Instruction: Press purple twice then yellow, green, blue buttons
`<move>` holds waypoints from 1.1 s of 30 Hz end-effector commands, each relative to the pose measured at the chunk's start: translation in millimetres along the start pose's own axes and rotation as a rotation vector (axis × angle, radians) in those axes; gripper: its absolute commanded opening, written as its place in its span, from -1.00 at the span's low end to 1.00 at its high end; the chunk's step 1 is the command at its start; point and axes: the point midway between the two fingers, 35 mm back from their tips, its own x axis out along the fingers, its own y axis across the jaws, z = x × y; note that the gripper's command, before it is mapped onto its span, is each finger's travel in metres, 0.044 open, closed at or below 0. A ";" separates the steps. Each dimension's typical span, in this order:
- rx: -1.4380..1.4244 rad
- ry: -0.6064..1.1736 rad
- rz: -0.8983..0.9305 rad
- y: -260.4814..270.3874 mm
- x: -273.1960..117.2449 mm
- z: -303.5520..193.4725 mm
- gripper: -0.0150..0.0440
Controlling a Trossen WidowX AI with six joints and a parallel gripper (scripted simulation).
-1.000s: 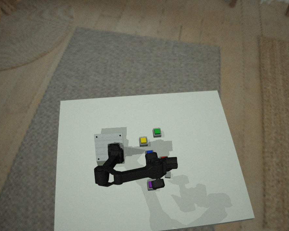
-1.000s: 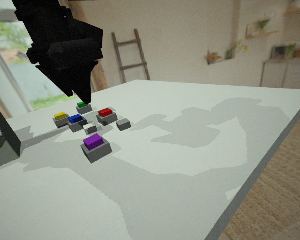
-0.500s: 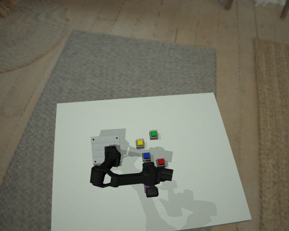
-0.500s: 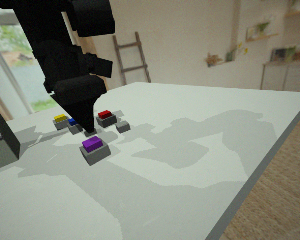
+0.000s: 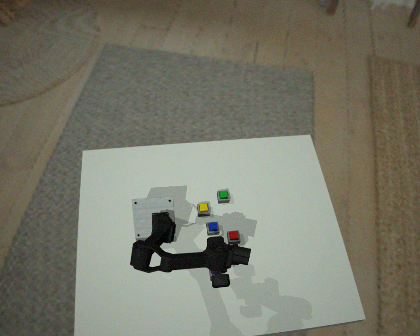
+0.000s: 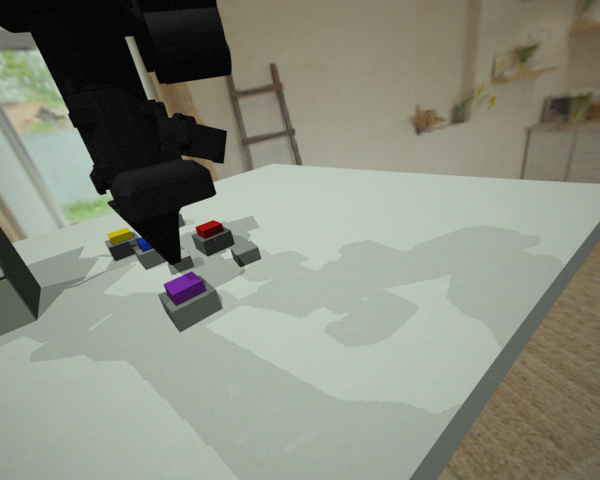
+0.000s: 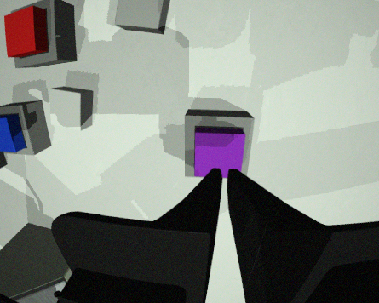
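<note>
My gripper [image 6: 174, 261] [image 7: 223, 175] is shut with nothing between its fingers. It points down, with its tips a little above the purple button [image 6: 186, 287] [image 7: 219, 154]; in the wrist view they overlap the cap's lower edge. The purple cap stands raised in its grey housing. In the top view the arm hides most of it. The yellow button [image 5: 203, 207] [image 6: 120, 236], the green button [image 5: 223, 194] and the blue button [image 5: 213, 226] [image 6: 143, 243] [image 7: 2, 134] stand farther off. The gripper hides the green cap in the exterior view.
A red button [image 5: 233, 235] [image 6: 209, 228] [image 7: 21, 31] stands beside the blue one. A grey block [image 6: 246, 254] [image 7: 140, 14] and a pale block [image 7: 68, 106] lie between the red, blue and purple buttons. The arm's base plate [image 5: 141, 213] is left of the buttons on the white table [image 5: 293, 173].
</note>
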 end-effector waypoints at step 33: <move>-0.002 -0.002 0.002 0.8 32.6 -0.1 -0.42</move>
